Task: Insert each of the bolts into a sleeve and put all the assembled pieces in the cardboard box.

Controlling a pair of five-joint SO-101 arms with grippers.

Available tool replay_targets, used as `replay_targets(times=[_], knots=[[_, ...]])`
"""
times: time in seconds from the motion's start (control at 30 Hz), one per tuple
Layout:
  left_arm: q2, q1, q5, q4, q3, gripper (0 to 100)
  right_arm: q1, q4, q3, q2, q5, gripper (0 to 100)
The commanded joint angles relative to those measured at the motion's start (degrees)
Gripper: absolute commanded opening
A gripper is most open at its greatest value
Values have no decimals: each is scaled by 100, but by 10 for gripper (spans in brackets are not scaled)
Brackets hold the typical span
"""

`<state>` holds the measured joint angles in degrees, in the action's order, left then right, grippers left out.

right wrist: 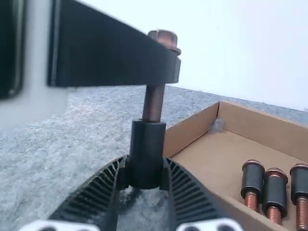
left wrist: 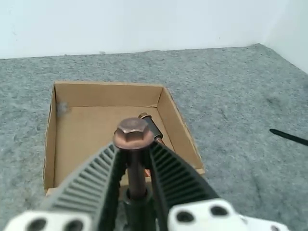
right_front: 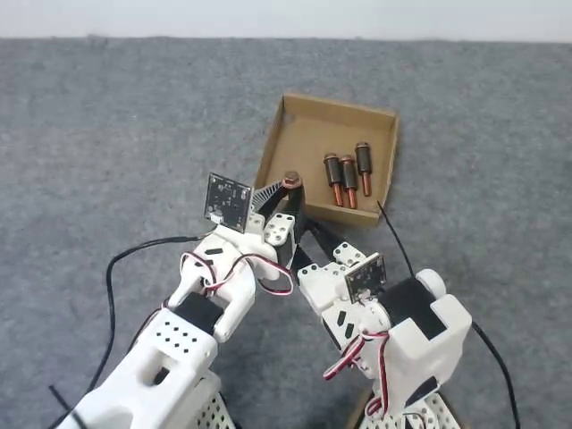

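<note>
Left wrist view showed the left gripper [left wrist: 133,150], jaws clamped on the shank of the bolt [left wrist: 131,134] just under its head. Below, the right gripper [right wrist: 144,167] pinched the black sleeve [right wrist: 146,149], with the bolt's lower end inside it. Both hung at the near left edge of the cardboard box [right_front: 299,121]; three assembled pieces [right_front: 348,179] lay inside, toward its right

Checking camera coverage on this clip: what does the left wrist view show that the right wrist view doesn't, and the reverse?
Left wrist view: the box with all four walls, the bolt head-on between the left arm's jaws, and a black cable on the carpet.
Right wrist view: the right arm's jaws clamped on the sleeve with the bolt's shank entering its top, and three assembled pieces side by side in the box.
Both: the bolt, the box and the carpet.
</note>
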<state>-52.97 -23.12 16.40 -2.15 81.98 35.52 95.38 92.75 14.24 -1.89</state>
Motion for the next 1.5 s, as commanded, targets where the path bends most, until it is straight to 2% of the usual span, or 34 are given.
replay_targets(times=[0.0, 0.3, 1.17, 1.23, 1.4, 1.47], knots=[[-158, 9, 18, 26, 57, 12, -189, 215, 149, -242, 97, 6], [-167, 9, 18, -589, 66, 12, -365, 215, 149, -295, 97, 6], [-158, 18, 0, -571, 224, 13, -374, 224, 149, -295, 97, 6], [-158, 18, 9, -571, 224, 34, -374, 224, 149, -295, 97, 6], [-158, 18, 9, -589, 251, 167, -374, 224, 149, -295, 97, 6], [-158, 18, 18, -589, 251, 183, -374, 224, 149, -295, 97, 6]])
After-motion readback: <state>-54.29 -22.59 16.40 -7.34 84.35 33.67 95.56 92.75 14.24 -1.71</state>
